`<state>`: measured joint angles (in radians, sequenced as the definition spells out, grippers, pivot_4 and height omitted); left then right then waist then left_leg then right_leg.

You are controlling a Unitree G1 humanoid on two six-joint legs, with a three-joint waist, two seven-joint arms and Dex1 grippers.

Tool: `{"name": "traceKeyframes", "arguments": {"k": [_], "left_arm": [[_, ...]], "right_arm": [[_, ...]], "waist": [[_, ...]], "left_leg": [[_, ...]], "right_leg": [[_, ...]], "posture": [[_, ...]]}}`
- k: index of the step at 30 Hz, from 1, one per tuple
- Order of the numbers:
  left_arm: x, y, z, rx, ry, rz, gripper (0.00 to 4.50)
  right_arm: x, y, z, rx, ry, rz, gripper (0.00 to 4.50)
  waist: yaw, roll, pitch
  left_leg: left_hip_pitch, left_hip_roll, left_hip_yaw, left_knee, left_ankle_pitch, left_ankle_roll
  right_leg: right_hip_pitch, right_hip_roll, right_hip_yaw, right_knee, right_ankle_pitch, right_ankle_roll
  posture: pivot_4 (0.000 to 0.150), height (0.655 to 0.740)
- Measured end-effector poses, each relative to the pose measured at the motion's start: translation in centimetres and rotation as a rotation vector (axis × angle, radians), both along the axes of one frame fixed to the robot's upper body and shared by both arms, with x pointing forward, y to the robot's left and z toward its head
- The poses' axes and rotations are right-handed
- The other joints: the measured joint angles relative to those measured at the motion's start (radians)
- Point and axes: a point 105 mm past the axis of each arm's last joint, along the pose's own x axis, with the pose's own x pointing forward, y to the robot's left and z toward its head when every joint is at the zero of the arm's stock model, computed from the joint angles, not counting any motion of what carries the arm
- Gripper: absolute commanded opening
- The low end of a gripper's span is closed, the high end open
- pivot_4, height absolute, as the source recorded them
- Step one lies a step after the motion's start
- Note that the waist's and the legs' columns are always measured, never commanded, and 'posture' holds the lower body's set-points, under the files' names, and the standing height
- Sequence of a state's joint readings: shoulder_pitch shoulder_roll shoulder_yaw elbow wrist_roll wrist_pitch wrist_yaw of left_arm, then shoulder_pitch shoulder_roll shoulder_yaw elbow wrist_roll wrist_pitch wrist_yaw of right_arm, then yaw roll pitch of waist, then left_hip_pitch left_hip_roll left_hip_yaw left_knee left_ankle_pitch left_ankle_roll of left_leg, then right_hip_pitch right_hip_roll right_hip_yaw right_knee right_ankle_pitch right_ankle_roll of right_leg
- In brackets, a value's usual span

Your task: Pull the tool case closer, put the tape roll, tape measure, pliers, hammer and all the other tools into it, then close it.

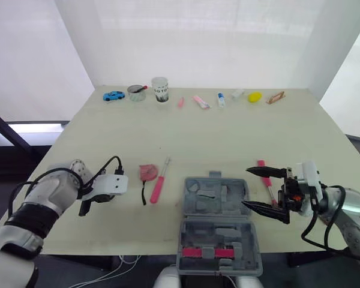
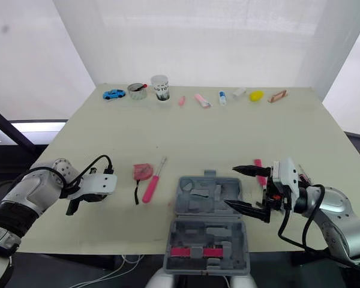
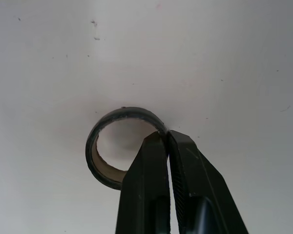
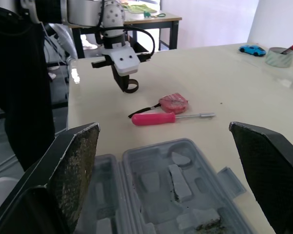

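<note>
While my left claw (image 3: 167,138) was clenched on the tape roll (image 3: 94,158), pinching the ring's wall between both fingers, it hung over the table (image 1: 228,138) at about 9 o'clock from the tool case (image 1: 195,201), well apart from it. I could not tell whether the roll touched the tabletop. The case lay open at 6 o'clock on the table, at the edge nearest me, both grey halves facing up. A pink tool (image 1: 207,252) sat in the near half, though I could not tell which tool it was. The far half showed bare moulded pockets.

My right claw (image 1: 246,188) was released, its two black fingers spread wide, at 3 o'clock from the case with the tips reaching over the far half's edge. It gripped nothing. Just behind those fingers, at 2 o'clock from the case, lay another pink-handled tool (image 1: 261,163).

At 10 o'clock from the case the red tape measure (image 1: 147,172) rested on the table, with the pink screwdriver (image 1: 158,188) just beside it, its shaft pointing toward 12
</note>
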<state>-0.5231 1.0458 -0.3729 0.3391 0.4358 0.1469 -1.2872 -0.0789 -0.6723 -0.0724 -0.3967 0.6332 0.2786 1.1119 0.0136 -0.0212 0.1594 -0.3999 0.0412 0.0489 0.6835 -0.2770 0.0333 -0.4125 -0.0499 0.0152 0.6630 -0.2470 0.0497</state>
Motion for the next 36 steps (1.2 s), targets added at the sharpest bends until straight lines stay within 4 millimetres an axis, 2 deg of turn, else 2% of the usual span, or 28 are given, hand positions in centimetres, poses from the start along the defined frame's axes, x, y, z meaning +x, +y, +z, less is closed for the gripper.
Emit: {"name": "traceKeyframes", "arguments": {"k": [10, 16, 18, 21, 23, 26, 27, 29, 33, 36], "left_arm": [[0.4, -0.5, 1.4, -0.002, 0.017, -0.01, 0.11], [-0.1, -1.8, 4.4, 0.003, 0.079, -0.087, 0.11], [-0.2, -2.2, 4.7, 0.007, 0.087, -0.11, 0.11], [0.5, -4.3, 5.4, -0.002, 0.064, -0.199, 0.11], [1.3, -6.5, 5.9, -0.021, 0.04, -0.28, 0.11], [2.2, -11.0, 6.2, -0.099, 0.022, -0.413, 0.11], [2.2, -12.8, 6.1, -0.137, 0.032, -0.474, 0.11], [1.9, -15.2, 5.6, -0.188, 0.066, -0.545, 0.11], [1.6, -19.2, 5.1, -0.284, 0.108, -0.63, 0.11], [1.5, -21.2, 4.8, -0.325, 0.136, -0.664, 0.11]], "right_arm": [[-0.7, 0.3, -0.3, -0.026, 0.004, 0.071, 4.5], [-0.6, 0.1, -0.3, -0.029, -0.002, 0.061, 4.5], [-0.7, -0.1, -0.5, -0.032, 0.004, 0.053, 4.5], [-0.4, -1.3, -0.4, -0.031, 0.007, -0.008, 4.5], [-0.2, -2.1, -0.4, -0.035, 0.004, -0.047, 4.5], [-0.4, -3.1, -0.7, -0.052, 0.019, -0.085, 4.5], [-0.4, -3.3, -0.8, -0.056, 0.022, -0.094, 4.5], [-0.5, -3.8, -0.8, -0.058, 0.017, -0.113, 4.5], [-0.6, -4.8, -0.9, -0.064, 0.018, -0.156, 4.5], [-0.7, -5.1, -1.0, -0.066, 0.022, -0.176, 4.5]], "waist": [[0.0, 0.0, 0.0], [0.0, 0.0, 0.0], [0.0, 0.0, 0.0], [0.003, -0.001, 0.0], [0.008, -0.001, 0.0], [0.007, -0.001, 0.001], [0.005, -0.001, 0.0], [-0.002, -0.001, 0.0], [-0.007, -0.001, 0.001], [-0.006, -0.001, 0.001]], "left_leg": [[0.0, 0.0, 0.0, 0.0, 0.0, 0.0], [0.0, 0.0, 0.0, 0.0, 0.0, 0.0], [0.0, 0.0, 0.0, 0.0, 0.0, 0.0], [0.0, 0.0, -0.001, 0.001, 0.0, 0.0], [-0.001, -0.001, -0.001, 0.002, 0.0, 0.0], [-0.001, -0.002, -0.001, 0.003, 0.0, 0.0], [-0.001, -0.002, -0.001, 0.003, 0.0, 0.0], [-0.001, -0.002, -0.001, 0.003, 0.0, 0.0], [-0.001, -0.001, -0.002, 0.003, 0.0, 0.0], [0.0, -0.001, -0.002, 0.003, 0.0, 0.0]], "right_leg": [[0.0, 0.0, 0.0, 0.0, 0.0, 0.0], [0.0, 0.0, 0.0, 0.0, 0.0, 0.0], [0.0, 0.0, 0.0, 0.0, 0.0, 0.0], [0.001, 0.0, 0.0, 0.0, 0.0, 0.0], [0.002, 0.0, 0.0, 0.0, 0.0, 0.0], [0.002, 0.0, 0.001, 0.0, 0.001, 0.002], [0.002, 0.0, 0.002, -0.001, 0.001, 0.002], [0.002, 0.001, 0.003, -0.001, 0.001, 0.002], [0.001, 0.003, 0.003, 0.0, 0.001, 0.002], [0.002, 0.003, 0.003, 0.0, 0.001, 0.002]], "posture": [[0.15, 0.74], [0.15, 0.74], [0.15, 0.74], [0.15, 0.74], [0.15, 0.74], [0.15, 0.74], [0.15, 0.74], [0.15, 0.74], [0.15, 0.74], [0.15, 0.74]]}}
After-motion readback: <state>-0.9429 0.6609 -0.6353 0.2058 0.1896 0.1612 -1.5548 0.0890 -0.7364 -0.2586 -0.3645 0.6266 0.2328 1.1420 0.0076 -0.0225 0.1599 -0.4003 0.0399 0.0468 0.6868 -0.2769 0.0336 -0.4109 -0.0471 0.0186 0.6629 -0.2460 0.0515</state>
